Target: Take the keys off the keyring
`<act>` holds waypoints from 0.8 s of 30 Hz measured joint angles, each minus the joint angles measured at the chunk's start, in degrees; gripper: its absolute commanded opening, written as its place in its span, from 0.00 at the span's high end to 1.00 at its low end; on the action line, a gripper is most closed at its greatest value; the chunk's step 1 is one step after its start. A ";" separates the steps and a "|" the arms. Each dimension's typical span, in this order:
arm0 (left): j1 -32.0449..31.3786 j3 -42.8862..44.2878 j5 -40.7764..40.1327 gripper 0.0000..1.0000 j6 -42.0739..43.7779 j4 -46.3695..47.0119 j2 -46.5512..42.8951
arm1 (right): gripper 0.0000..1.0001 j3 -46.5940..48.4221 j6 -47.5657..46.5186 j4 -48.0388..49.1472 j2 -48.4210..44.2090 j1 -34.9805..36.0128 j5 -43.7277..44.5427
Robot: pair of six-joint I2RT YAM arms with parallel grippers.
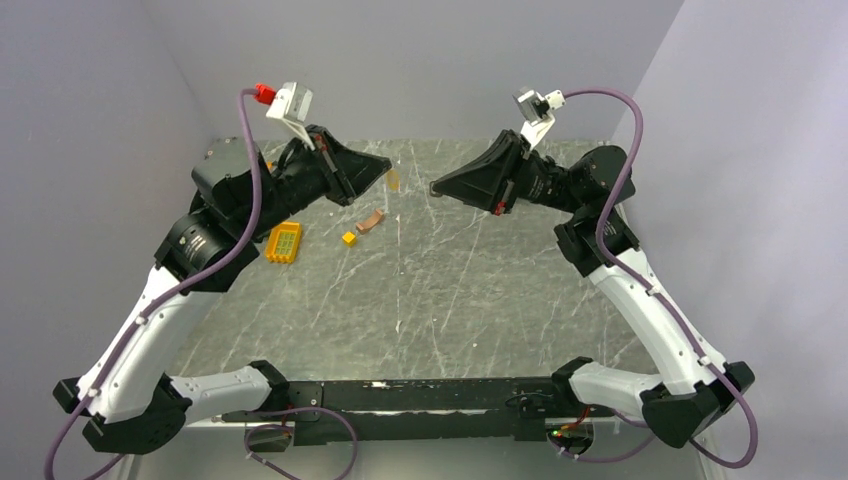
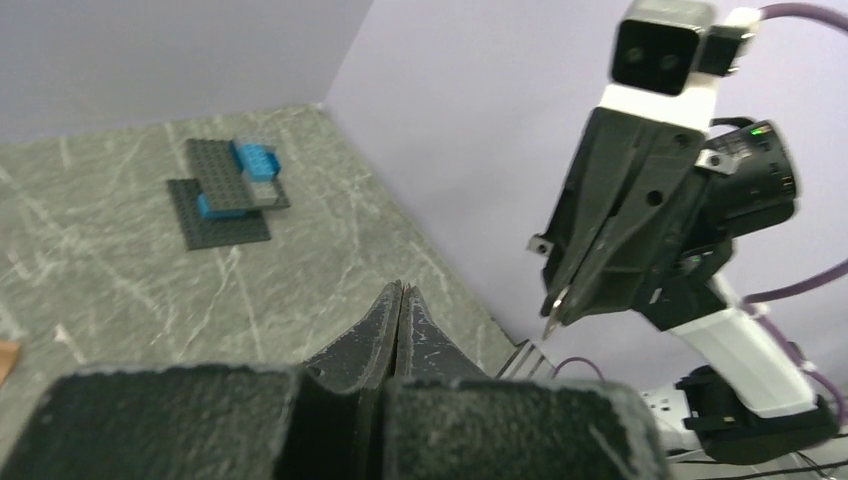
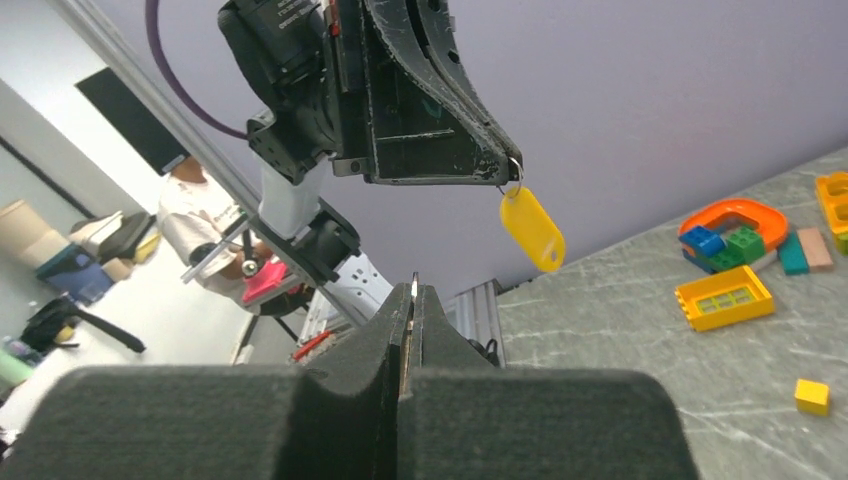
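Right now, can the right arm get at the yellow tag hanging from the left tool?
Probably yes: the yellow tag hangs free from the keyring in the left tool, nothing between it and the right tool, which is shut.

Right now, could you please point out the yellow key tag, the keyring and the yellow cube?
yellow key tag (image 3: 533,228): right wrist view, middle of its flat face.
keyring (image 3: 516,177): right wrist view, loop above the tag.
yellow cube (image 3: 812,396): right wrist view, front face.
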 measured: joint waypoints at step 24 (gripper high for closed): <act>0.00 -21.18 -18.05 1.00 1.44 -19.23 -9.92 | 1.00 0.13 -22.27 -41.38 -1.86 0.00 15.10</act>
